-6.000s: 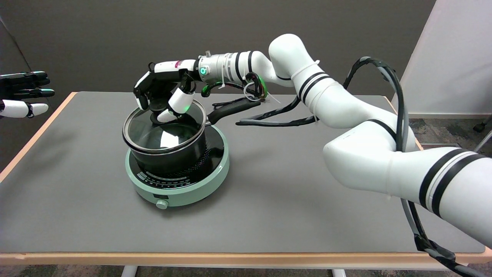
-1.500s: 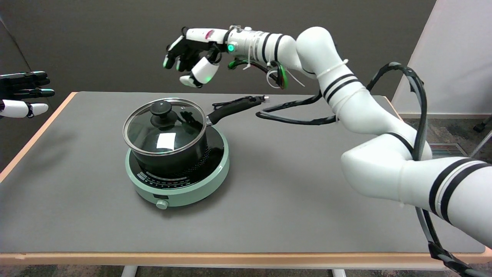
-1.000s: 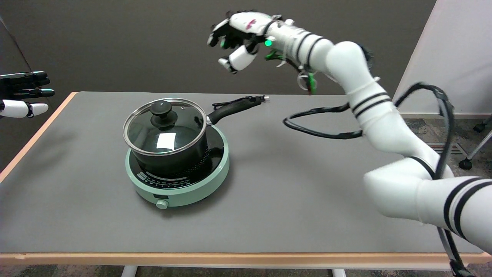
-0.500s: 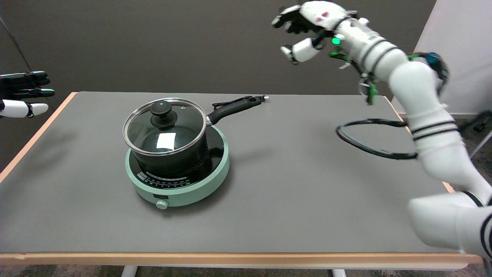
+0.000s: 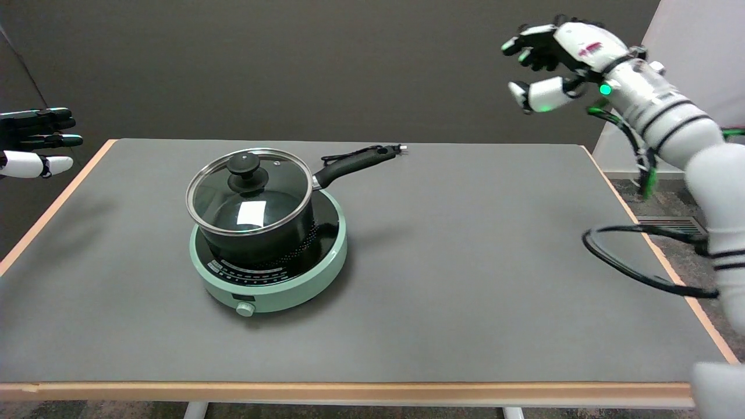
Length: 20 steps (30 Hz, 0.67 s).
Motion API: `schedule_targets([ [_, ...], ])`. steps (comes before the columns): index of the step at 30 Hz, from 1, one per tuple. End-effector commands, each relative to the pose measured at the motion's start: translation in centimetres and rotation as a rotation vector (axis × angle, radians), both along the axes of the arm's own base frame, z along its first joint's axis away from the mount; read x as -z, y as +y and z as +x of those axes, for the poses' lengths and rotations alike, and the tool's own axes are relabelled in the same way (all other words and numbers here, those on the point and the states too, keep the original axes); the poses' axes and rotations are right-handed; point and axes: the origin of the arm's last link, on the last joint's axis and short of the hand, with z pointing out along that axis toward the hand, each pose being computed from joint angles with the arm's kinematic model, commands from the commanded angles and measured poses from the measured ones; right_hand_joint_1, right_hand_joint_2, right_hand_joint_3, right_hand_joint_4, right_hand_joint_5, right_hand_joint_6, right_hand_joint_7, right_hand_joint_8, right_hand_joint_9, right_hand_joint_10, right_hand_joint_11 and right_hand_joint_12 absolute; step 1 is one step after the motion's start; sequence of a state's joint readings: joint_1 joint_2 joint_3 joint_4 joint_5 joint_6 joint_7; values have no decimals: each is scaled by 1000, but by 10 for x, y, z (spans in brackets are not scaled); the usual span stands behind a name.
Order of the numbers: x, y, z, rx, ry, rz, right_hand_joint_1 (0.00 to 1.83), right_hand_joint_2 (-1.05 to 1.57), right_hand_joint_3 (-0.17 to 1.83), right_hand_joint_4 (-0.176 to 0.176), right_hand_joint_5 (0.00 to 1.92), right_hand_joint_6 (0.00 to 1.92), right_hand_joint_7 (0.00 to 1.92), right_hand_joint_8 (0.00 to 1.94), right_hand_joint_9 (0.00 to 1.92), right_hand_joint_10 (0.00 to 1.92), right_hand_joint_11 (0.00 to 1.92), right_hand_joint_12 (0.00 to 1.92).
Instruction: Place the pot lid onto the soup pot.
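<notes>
A glass pot lid [image 5: 249,192] with a steel rim and a black knob [image 5: 243,163] sits flat on the black soup pot [image 5: 259,241]. The pot's long black handle [image 5: 349,164] points to the back right. High in the air at the upper right, far from the pot, hangs my right hand [image 5: 550,64]. Its fingers are apart and hold nothing.
The pot stands on a round mint-green induction cooker [image 5: 273,285] left of the middle of the grey table [image 5: 465,262]. A black cable loop [image 5: 640,256] dangles from my right arm over the table's right edge. The idle left hand [image 5: 35,142] hovers at the upper left.
My right hand let go of the lid's knob, rose and swung far to the right, away from the pot. The lid stays seated on the pot.
</notes>
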<state>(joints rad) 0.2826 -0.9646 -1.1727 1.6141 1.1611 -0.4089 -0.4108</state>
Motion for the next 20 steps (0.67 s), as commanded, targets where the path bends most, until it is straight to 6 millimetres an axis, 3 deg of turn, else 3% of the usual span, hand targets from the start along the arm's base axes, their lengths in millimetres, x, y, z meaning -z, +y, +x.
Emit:
schedule_targets([
  [1,-31,66,-6,-14,-40,-76,827,606,935,171,584,296,786,305,745,564,574,1169],
  [6,-17,60,-13,3,-47,-38,850,603,919,170,590,287,794,303,750,559,574,1179],
  [20,-12,62,-39,29,-121,-46,849,607,916,169,597,296,799,306,753,565,575,1186],
])
